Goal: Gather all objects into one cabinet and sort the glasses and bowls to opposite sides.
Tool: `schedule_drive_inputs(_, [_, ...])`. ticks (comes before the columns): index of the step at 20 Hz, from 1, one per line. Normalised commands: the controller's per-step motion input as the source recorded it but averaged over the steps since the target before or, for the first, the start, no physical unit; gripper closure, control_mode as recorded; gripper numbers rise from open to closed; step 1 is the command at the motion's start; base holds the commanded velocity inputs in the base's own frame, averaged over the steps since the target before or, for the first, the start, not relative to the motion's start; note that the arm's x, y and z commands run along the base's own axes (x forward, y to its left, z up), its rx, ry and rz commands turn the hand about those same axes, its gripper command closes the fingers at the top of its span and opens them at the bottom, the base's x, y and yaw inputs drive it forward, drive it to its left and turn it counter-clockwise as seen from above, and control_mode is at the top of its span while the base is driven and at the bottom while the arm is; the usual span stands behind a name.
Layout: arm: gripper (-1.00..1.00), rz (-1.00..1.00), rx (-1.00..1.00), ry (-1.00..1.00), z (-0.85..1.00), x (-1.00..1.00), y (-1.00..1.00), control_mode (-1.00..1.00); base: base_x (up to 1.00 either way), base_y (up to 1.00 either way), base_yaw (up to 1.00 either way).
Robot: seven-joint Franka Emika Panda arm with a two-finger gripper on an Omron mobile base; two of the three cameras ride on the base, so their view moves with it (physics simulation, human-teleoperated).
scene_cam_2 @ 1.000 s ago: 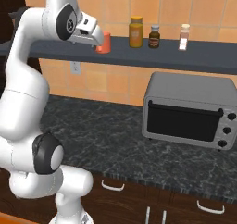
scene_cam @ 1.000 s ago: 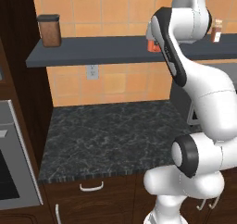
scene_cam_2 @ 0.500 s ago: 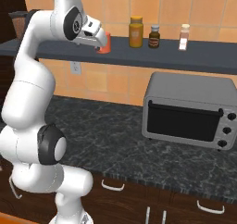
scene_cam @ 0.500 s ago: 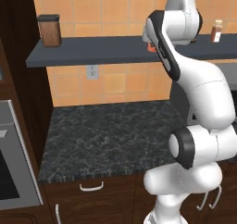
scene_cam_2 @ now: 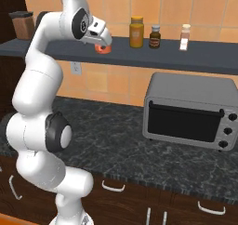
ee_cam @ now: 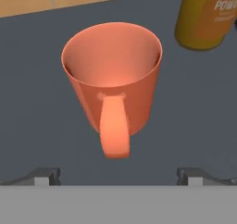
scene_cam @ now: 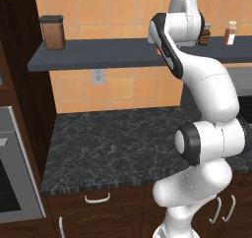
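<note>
We see the end effector (ee_cam: 118, 174) spread wide, its two dark fingertips (ee_cam: 44, 176) far apart at the bottom of the hand view, and it grips nothing. Between and just beyond them stands the orange-red ceramic mug with a handle (ee_cam: 112, 84), upright on the dark grey wall shelf (ee_cam: 32, 107), its handle turned toward the camera and its mouth showing an empty interior. We see no contact between the fingertips and the mug.

In the right base view the end effector (scene_cam_2: 103, 39) hangs over the same mug (scene_cam_2: 102, 48) on the shelf (scene_cam_2: 204, 52). Just beside the mug sits a yellow-amber spice jar with a cap (scene_cam_2: 136, 32), then a small dark brown jar (scene_cam_2: 155, 36) and a reddish bottle with a white label (scene_cam_2: 185, 37). Below, a grey toaster oven (scene_cam_2: 189, 110) rests on the black marbled bench (scene_cam_2: 116, 140).
</note>
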Motion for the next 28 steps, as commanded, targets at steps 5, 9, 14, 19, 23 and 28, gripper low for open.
schedule_drive_inputs(5, [-1.0,-0.03,0.0,0.0,0.0,0.38,-0.05,-1.0,0.0,0.0,0.0])
schedule_drive_inputs(9, [-1.0,-0.01,0.0,0.0,-0.08,0.34,-0.06,-1.0,0.0,0.0,0.0])
schedule_drive_inputs(14, [-1.0,0.0,0.0,0.0,-0.04,0.14,-0.01,-1.0,0.0,0.0,0.0])
schedule_drive_inputs(19, [-1.0,0.0,0.0,0.02,-0.05,0.0,0.05,-1.0,0.0,0.0,0.0])
schedule_drive_inputs(23, [1.0,0.0,0.01,0.08,-0.17,0.0,0.18,-1.0,0.0,0.0,0.0])
schedule_drive_inputs(28, [1.0,0.0,0.0,0.0,0.0,-0.02,0.0,-1.0,0.0,0.0,0.0])
